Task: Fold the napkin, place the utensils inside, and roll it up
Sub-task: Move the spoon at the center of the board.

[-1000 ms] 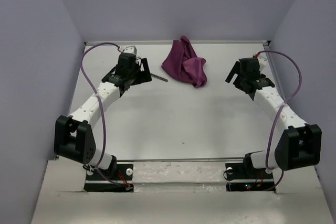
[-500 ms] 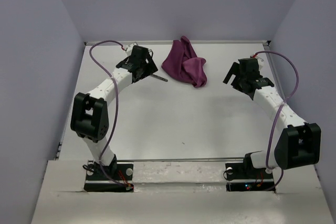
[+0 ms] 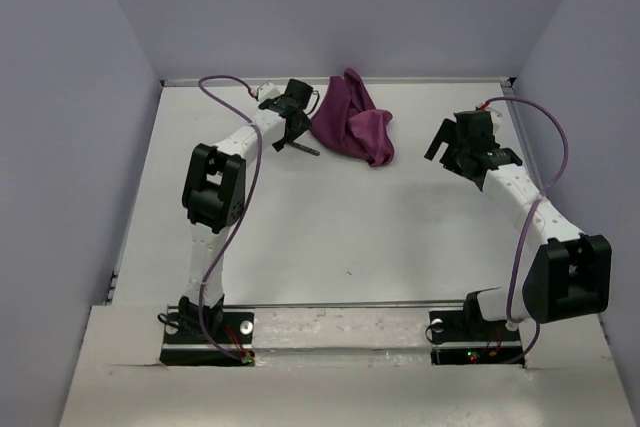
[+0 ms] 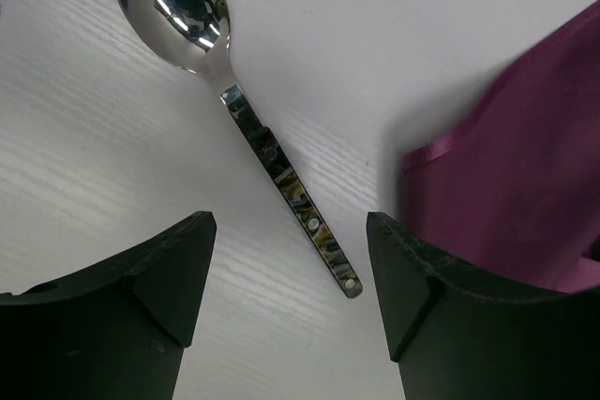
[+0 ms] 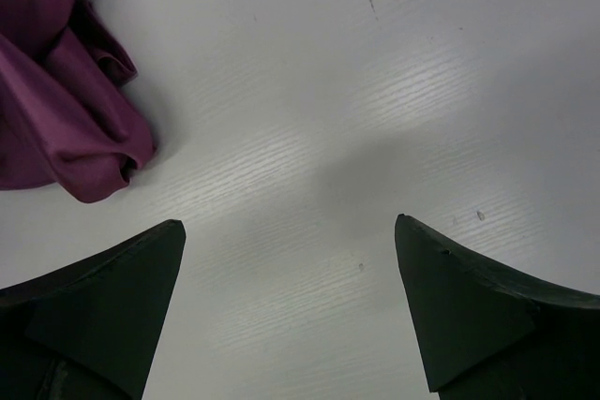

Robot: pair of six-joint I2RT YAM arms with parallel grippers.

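Observation:
The plum-purple napkin [image 3: 350, 127] lies crumpled in a heap at the back middle of the table. A grey metal spoon [image 4: 272, 152] lies flat on the table just left of the napkin; its handle end shows in the top view [image 3: 308, 151]. My left gripper [image 3: 297, 130] hovers over the spoon handle, open and empty [image 4: 286, 236], with the handle tip between the fingers and the napkin edge [image 4: 525, 156] by the right finger. My right gripper [image 3: 447, 150] is open and empty [image 5: 291, 231] over bare table, right of the napkin [image 5: 56, 91].
Purple cables run along both arms. The white table is walled by lavender panels at the back and both sides. The back edge of the table runs just behind the napkin. A small dark speck [image 3: 349, 272] lies near the middle of the table's front edge.
My left arm has turned its gripper and brought it lower over the spoon beside the napkin. The right arm and the napkin have hardly moved.

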